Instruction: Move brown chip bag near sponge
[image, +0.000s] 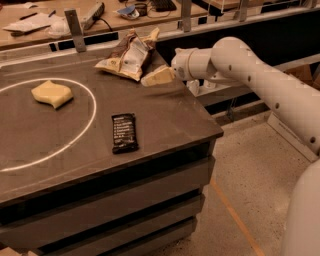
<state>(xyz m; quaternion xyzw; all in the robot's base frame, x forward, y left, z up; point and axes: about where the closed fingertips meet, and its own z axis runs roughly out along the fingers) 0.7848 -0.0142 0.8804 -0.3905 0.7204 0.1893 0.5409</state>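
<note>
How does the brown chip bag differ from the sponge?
The brown chip bag is crumpled, dark brown and tan with a white label; the sponge is a plain pale yellow block with wavy edges. The bag is larger than the sponge. The bag lies near the far edge of the table, outside the white circle; the sponge sits inside it. The claw is beside the bag, well away from the sponge. Both rest on the table.
</note>
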